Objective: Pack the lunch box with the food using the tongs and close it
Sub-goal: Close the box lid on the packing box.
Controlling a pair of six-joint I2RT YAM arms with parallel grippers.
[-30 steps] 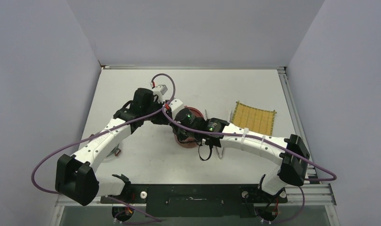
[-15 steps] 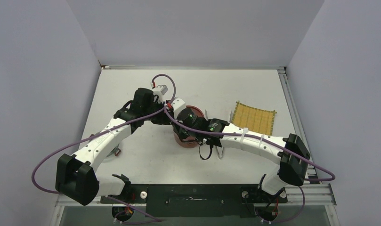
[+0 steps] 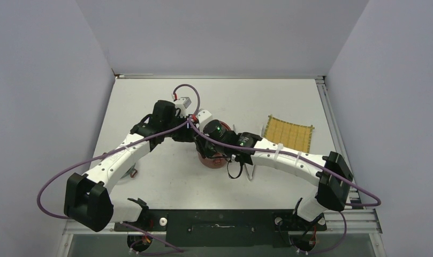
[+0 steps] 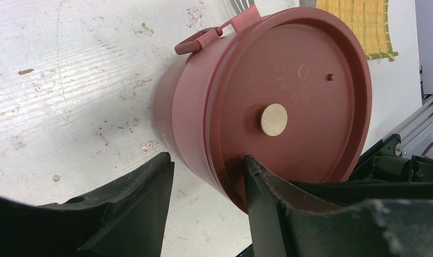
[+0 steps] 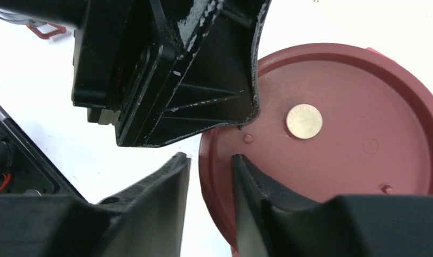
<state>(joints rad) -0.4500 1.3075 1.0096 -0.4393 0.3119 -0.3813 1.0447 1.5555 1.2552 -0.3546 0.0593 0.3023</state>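
Dark-red lunch box [image 4: 187, 118] sits about mid-bench, lid [image 5: 353, 160] on top, and both arms are crowded over it. That's the worry. The left end effector [image 4: 209, 166] and the right end effector [image 5: 210, 160] are working the same stretch of rim, and from the right wrist the left one's black body hangs just over the lid, so a careless lift or swing could knock one into the other.

Second risk is the lid itself. Each end effector has a finger outside the rim and one over the lid face. If either pulls away at a slant, I'd expect a finger to catch the rim and lift the lid or drag the box across the bench [image 3: 166, 187] towards the yellow woven mat [image 3: 290, 134] by the right edge. Whether the lid is fully seated, I can't tell.

The right end effector is parted narrowly, with a sliver of bench showing between its outer finger and the rim, so nothing is clamped. The left stands about half open, astride wall and lid. Both fingers look close to contact, but an actual squeeze I cannot confirm. No food is in view.
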